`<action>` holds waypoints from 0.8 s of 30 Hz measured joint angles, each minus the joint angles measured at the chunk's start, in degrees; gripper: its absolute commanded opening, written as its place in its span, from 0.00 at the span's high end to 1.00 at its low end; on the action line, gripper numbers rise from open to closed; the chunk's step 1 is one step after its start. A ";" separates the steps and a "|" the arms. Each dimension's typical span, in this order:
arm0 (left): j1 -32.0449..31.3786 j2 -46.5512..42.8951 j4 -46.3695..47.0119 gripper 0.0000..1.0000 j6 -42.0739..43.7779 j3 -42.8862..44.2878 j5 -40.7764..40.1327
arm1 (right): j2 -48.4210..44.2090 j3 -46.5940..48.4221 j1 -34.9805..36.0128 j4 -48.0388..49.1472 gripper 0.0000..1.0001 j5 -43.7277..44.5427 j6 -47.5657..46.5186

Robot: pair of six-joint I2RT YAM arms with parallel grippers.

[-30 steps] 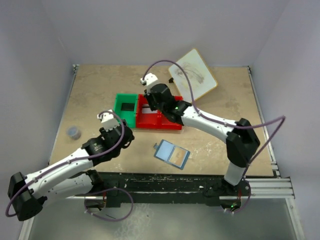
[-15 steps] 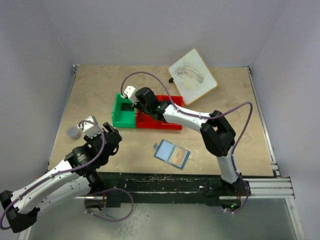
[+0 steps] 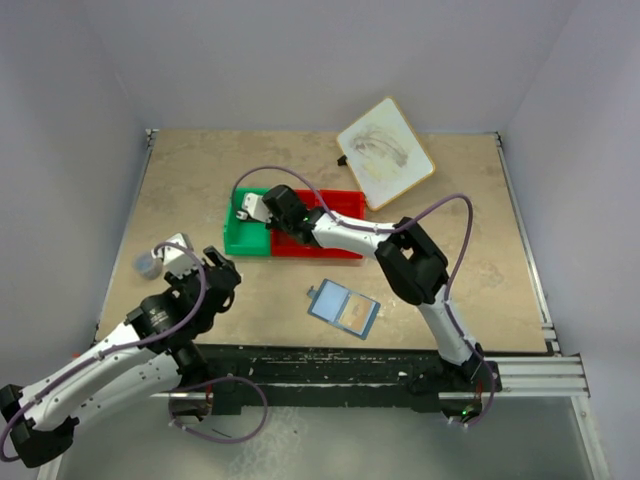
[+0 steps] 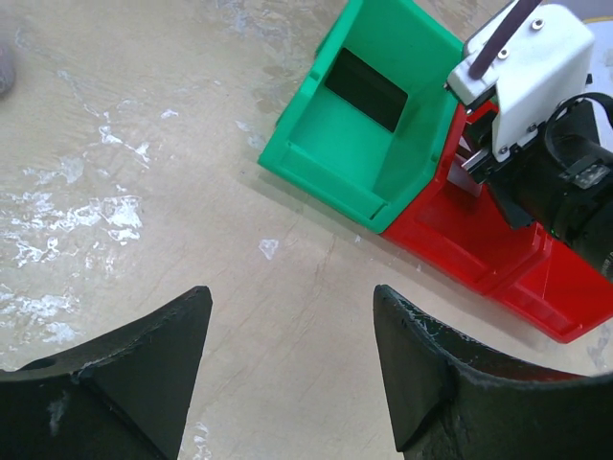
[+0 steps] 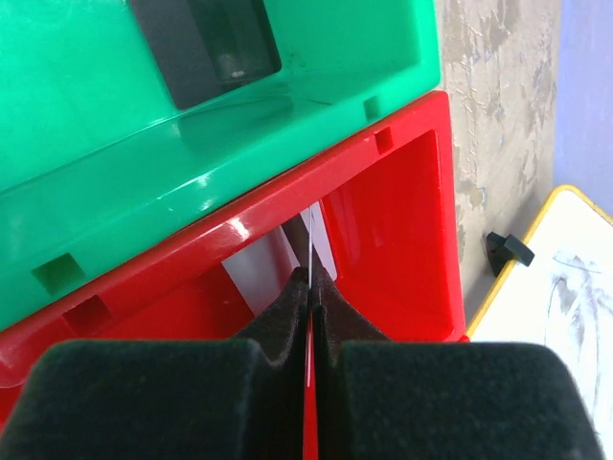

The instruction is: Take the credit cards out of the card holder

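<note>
The wood-rimmed white board [image 3: 385, 152] lay far right, its near corner right beside the red bin; the red bin [image 3: 345, 248] and green bin [image 3: 238, 240] touched side by side. The open card holder [image 3: 343, 308] lay nearer, uncovered, a tan card [image 3: 352, 317] on its panel; a small grey pot [image 3: 148, 264] sat left. Since a second before, the right claw [image 5: 311, 280] had swung left to the bins' seam, clenched on a pale credit card [image 5: 311, 235] held edge-on over the red bin, and the left claw [image 4: 289, 316] had pulled back, released. The bench [image 3: 480, 260] was mottled tan, between pale lilac walls [image 3: 300, 60].
</note>
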 measured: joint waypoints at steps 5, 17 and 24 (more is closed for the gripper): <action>0.00 -1.55 -0.87 0.33 0.02 0.52 -0.07 | 0.24 -0.79 0.00 2.14 1.00 0.33 -3.65; 0.00 -4.76 -1.86 0.33 0.00 1.84 -1.29 | 4.37 1.42 0.00 2.91 0.84 1.18 -6.16; 0.00 -4.57 -1.86 0.33 0.04 1.86 -1.31 | 4.35 1.57 -0.02 -0.02 0.58 -0.24 -3.43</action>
